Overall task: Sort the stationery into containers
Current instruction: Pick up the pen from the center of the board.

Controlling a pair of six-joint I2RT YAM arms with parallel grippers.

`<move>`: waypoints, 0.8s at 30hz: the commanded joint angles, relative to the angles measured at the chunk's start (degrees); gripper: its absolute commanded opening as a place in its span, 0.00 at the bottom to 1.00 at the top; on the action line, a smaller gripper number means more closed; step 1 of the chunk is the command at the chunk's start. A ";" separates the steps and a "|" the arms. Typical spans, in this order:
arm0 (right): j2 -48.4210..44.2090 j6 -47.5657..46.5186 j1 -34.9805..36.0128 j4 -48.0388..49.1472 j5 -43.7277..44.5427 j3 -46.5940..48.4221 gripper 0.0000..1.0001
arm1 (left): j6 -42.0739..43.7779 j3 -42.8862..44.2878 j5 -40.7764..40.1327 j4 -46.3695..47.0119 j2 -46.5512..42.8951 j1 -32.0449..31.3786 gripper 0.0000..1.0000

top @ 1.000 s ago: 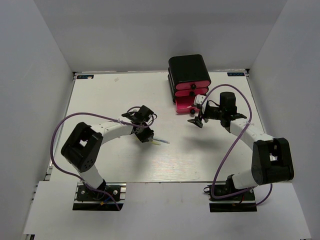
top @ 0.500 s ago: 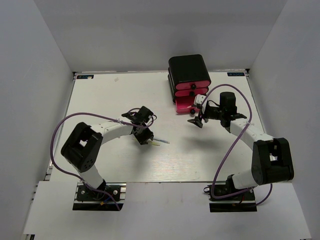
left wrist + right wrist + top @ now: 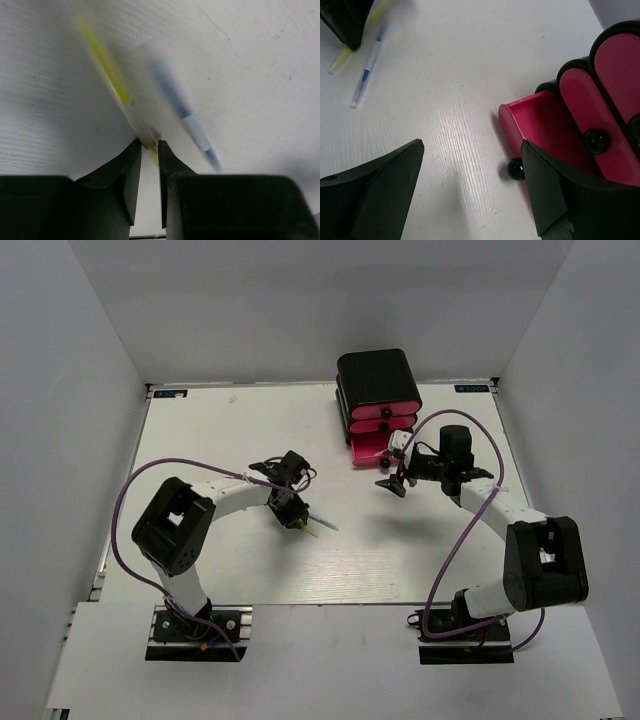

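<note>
Surface: a white ribbed surface (image 3: 200, 440), scuffed in places, carries everything; my two arms are bolted at the edge opposite the cabinet (image 3: 378, 375).
Room: plain white walls (image 3: 60, 390) close in behind the cabinet and on both sides of it.
Cabinet: glossy black and rounded, standing at the far edge of the surface, right of centre.
Drawers: three pink drawers (image 3: 600, 95) with black round knobs (image 3: 595, 141) are stacked in the cabinet. The upper two are closed, and the bottom drawer (image 3: 540, 125) is pulled out toward my bases.
Left end effector: my left end effector (image 3: 149, 147) is pressed onto the yellow pen (image 3: 107, 70), pinching it near its pale end, well to the left of the cabinet and nearer my bases.
Blue pen: the blue pen (image 3: 185, 117) lies just beside the yellow one, on the cabinet's side of it. I cannot tell whether it touches the surface.
Right end effector: my right end effector (image 3: 472, 170) is spread wide with nothing between the fingers, just in front of the cabinet's open bottom drawer.
Overhead view only: it shows both arms, their purple cables (image 3: 130, 500), and the full gap between the pens and the cabinet.
Wrist views only: the left wrist view shows the pinch itself, though both pens are blurred. The right wrist view shows the open drawer's pink inner wall and both pens together, far left of the cabinet.
</note>
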 commanded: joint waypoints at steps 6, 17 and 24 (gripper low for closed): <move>-2.28 0.76 -0.30 0.47 -1.61 -0.76 0.84 | 0.50 0.24 0.05 -2.73 0.89 0.49 0.09; -2.46 4.00 -0.30 3.52 0.13 -1.46 0.90 | 5.22 2.07 -5.40 -3.61 -10.70 0.49 0.00; 1.31 17.90 -1.35 3.02 10.25 3.10 0.90 | 27.61 9.54 -2.86 9.30 -10.72 -0.64 0.00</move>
